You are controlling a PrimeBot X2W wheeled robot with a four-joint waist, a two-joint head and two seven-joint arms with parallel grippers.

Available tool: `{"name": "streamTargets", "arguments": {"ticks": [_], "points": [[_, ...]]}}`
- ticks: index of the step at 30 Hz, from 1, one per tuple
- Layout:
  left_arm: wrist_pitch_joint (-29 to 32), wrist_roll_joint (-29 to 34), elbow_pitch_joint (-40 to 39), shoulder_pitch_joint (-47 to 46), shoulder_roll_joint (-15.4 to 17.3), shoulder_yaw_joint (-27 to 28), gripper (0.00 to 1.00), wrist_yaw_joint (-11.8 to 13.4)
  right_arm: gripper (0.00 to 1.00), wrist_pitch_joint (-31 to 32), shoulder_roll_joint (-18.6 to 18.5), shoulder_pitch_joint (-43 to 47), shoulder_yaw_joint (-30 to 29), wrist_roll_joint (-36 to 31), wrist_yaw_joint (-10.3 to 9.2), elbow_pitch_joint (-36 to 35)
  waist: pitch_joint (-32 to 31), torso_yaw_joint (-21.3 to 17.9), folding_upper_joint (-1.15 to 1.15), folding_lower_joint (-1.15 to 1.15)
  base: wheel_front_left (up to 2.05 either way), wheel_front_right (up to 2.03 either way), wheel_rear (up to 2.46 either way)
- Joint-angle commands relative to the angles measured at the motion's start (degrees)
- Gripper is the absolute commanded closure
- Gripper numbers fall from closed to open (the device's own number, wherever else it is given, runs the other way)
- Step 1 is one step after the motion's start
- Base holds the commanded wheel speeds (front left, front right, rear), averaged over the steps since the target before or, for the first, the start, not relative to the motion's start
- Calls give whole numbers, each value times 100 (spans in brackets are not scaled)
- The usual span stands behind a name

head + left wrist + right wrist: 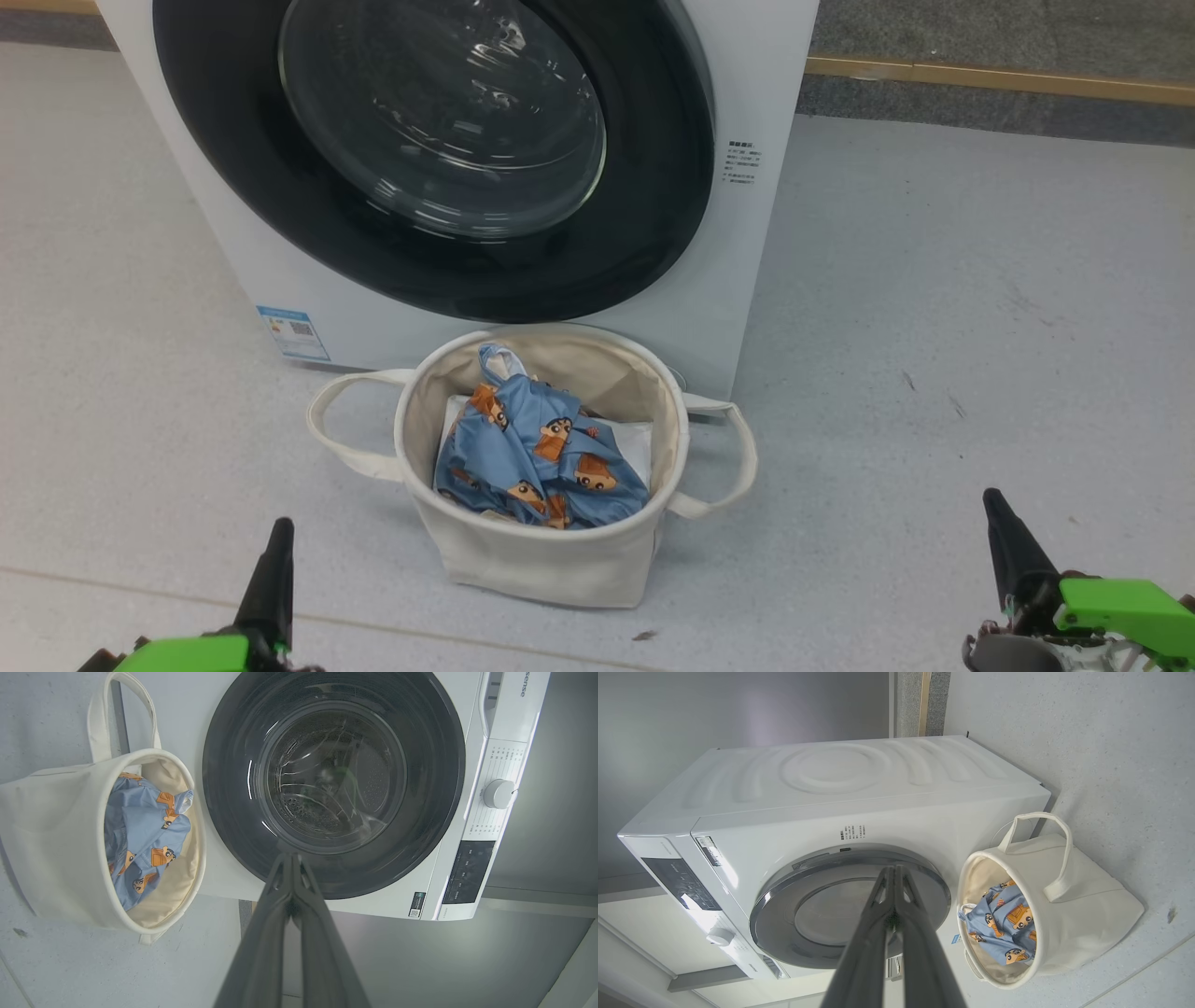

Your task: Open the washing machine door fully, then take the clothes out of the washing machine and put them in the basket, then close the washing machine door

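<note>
judging by how things lay, the job looked all but finished: the washing machine door (439, 131) sat flat against the front of the washing machine (756, 187), and the clothes (537, 453) lay bunched inside the basket (541, 560), which stood on the floor just in front of the machine, below the door

the step in hand seemed to be the closing of the door, and doing it well meant making sure the latch had truly caught. the pictures could not show that, though no gap showed along the black rim in either wrist view. a firm press on the rim at its latch side, not on the bulging glass, would have settled it, with care not to knock the basket so near the machine's front

both arms were held low, well apart from machine and basket. the left gripper (278, 541) showed at the lower left of the head view and the right gripper (997, 518) at the lower right, one to each side of the basket, each pointing up toward the machine. in each wrist view the two long dark fingers lay pressed together along their length with nothing between them, so both were closed and empty
</note>
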Motion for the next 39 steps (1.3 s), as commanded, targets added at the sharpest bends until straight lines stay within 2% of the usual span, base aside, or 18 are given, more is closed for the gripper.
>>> {"name": "streamTargets", "arguments": {"ticks": [1, 39], "points": [[39, 13, -209, -256, 50, 193, 100, -41, 100, 36, -48, -275, 95, -21, 1, -175, 0, 0, 0, 0, 0, 0, 0], [47, 22, -209, -257, 42, 203, 100, -41, 100, 55, -32, -277, 72, -41, 1, -174, 0, 0, 0, 0, 0, 0, 0]]}}
